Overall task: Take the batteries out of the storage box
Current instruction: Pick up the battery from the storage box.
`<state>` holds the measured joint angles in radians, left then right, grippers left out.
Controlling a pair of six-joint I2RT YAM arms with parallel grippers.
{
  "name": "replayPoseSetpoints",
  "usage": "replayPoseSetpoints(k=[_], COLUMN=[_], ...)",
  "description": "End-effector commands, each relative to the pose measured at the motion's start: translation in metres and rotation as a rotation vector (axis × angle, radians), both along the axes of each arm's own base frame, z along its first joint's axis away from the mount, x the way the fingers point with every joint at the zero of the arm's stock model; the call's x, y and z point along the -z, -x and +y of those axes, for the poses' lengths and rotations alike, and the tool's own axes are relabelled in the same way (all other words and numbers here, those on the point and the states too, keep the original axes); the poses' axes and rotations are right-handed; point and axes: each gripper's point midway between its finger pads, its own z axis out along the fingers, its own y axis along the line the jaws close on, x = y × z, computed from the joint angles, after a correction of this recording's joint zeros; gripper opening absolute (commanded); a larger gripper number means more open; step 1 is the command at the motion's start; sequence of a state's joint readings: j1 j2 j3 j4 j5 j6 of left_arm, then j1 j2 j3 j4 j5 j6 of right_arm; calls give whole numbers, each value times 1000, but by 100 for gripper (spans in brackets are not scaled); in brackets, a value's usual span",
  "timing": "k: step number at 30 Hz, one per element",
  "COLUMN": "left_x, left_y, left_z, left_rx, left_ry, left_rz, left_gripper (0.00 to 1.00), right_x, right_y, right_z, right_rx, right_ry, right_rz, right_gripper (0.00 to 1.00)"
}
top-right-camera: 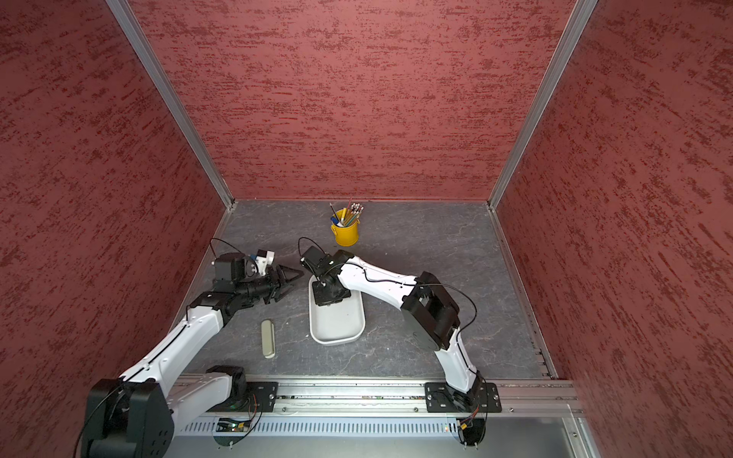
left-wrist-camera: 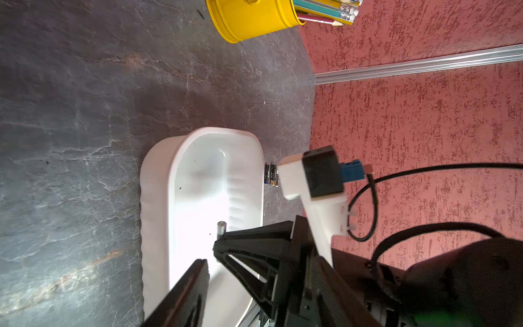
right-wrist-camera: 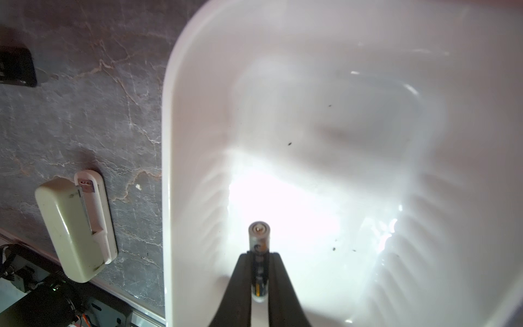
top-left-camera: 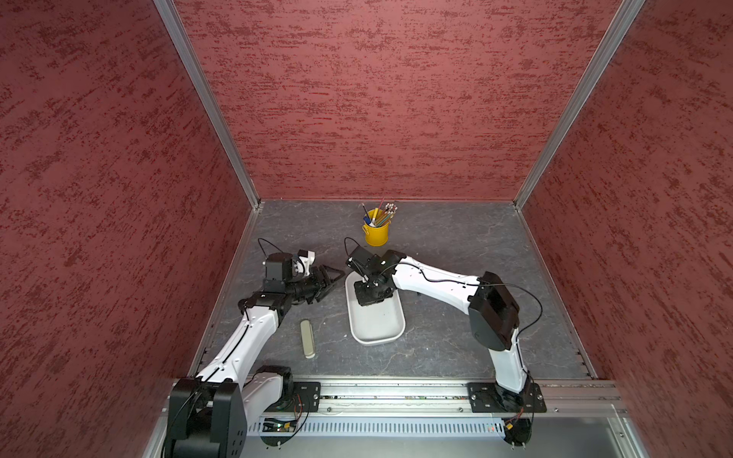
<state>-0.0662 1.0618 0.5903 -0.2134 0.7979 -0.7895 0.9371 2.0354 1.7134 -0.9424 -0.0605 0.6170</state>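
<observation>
The white storage box (top-left-camera: 377, 341) (top-right-camera: 337, 340) lies in the middle of the table. My right gripper (right-wrist-camera: 259, 254) reaches down into its far end and is shut on one black battery (right-wrist-camera: 259, 240) with a silver end, held between the fingers just above the box floor. The same battery (left-wrist-camera: 221, 228) shows in the left wrist view. Two more batteries (left-wrist-camera: 271, 175) lie on the table a little to the right of the box. In both top views the right wrist hides the held battery. My left gripper (top-left-camera: 331, 283) (left-wrist-camera: 210, 254) hangs open and holds nothing, just left of the box's far end.
A yellow pencil cup (top-left-camera: 375, 232) stands behind the box near the back wall. A slim beige case (top-left-camera: 307, 339) (right-wrist-camera: 76, 226) lies on the table left of the box. Red walls close in three sides, and a metal rail (top-left-camera: 396, 390) runs along the front.
</observation>
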Motion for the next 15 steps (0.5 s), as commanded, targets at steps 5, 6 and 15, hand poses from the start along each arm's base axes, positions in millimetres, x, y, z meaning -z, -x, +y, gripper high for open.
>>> replayPoseSetpoints(k=[5,6,15], left_x=[-9,-9,-7], left_y=[-4,-4,-6], left_z=[-7,-9,-18], left_rx=[14,18,38], left_ry=[-46,-46,-47], left_rz=[-44,-44,-48], left_gripper=[61,61,61], right_x=[-58,-64,-59], right_y=[-23,-25,-32], right_z=[-66,-77,-212], right_rx=[73,84,188], right_ry=[50,60,236], right_rz=[-124,-134,-145], right_gripper=[14,14,16])
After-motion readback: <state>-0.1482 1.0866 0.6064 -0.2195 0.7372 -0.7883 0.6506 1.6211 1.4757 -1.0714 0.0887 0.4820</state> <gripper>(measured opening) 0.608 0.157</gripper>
